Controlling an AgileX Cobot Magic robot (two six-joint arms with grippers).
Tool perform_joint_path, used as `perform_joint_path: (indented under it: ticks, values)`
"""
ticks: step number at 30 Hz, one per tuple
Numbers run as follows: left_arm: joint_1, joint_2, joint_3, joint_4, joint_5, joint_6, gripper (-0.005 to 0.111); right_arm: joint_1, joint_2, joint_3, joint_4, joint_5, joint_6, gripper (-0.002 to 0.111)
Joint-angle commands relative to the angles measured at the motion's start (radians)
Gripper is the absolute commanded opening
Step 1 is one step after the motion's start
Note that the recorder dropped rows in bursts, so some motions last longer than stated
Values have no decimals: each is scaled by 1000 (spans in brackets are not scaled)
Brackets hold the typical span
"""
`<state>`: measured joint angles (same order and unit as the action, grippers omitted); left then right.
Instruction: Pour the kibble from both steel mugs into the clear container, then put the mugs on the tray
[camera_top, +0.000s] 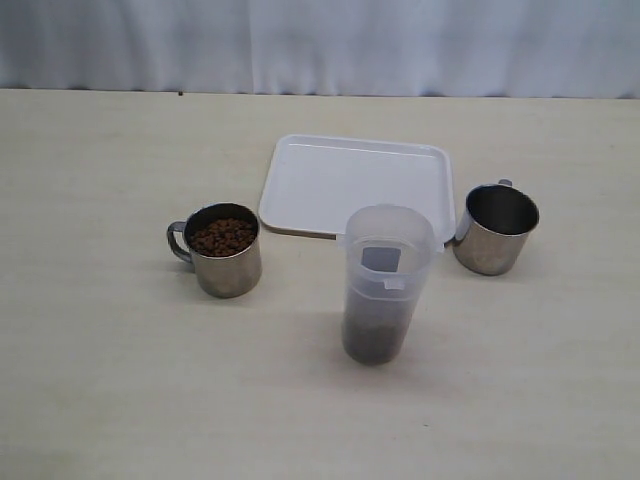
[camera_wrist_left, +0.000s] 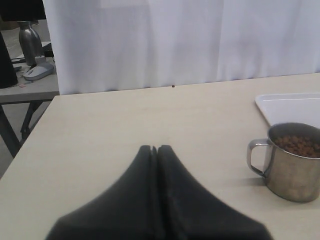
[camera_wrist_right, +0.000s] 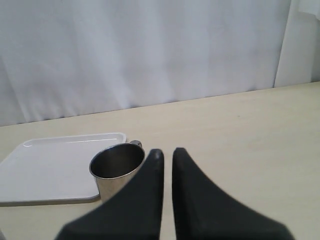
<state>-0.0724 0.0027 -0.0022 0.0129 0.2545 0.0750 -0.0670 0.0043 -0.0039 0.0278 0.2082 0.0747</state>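
Observation:
One steel mug (camera_top: 225, 255) stands left of centre with kibble (camera_top: 223, 237) heaped inside; the left wrist view shows the same mug (camera_wrist_left: 292, 172) and its kibble (camera_wrist_left: 300, 145). The other steel mug (camera_top: 495, 232) stands at the tray's right corner, dark and empty inside (camera_wrist_right: 116, 170). The clear container (camera_top: 385, 285) is upright in front of the white tray (camera_top: 350, 185), with a dark layer at its bottom. My left gripper (camera_wrist_left: 155, 148) is shut on nothing, well short of the full mug. My right gripper (camera_wrist_right: 167, 152) stands a narrow gap open beside the empty mug, holding nothing. Neither gripper shows in the exterior view.
A white curtain (camera_top: 320, 45) hangs behind the table's far edge. Off the table's left end stands a grey side table (camera_wrist_left: 30, 87) with a dark bottle (camera_wrist_left: 30, 42). The tray (camera_wrist_left: 295, 107) (camera_wrist_right: 50, 167) lies bare.

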Motion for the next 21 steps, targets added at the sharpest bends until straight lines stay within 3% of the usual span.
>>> perform_joint_path:
  ticks: [1, 7, 9, 14, 18, 19, 20, 21]
  values:
    - [2, -3, 2, 56, -58, 30, 0, -5, -4, 4, 2, 3, -9, 5]
    - [2, -3, 2, 76, -177, 29, 0, -5, -4, 4, 2, 3, -9, 5]
    - [2, -3, 2, 45, -308, 17, 0, -5, -4, 4, 2, 3, -9, 5]
    - [-44, 36, 2, 17, -231, -31, 0, -5, -4, 4, 2, 3, -9, 5]
    - [-164, 219, 2, -50, -261, -31, 0, -5, -4, 4, 2, 3, -9, 5]
    - [-250, 356, 2, -53, -302, -39, 0, -5, -4, 4, 2, 3, -9, 5]
    - [-288, 418, 2, -53, -338, -43, 0, -5, -4, 4, 2, 3, -9, 5]
    - [-376, 580, 2, -51, -441, -43, 0, -5, -4, 4, 2, 3, -9, 5]
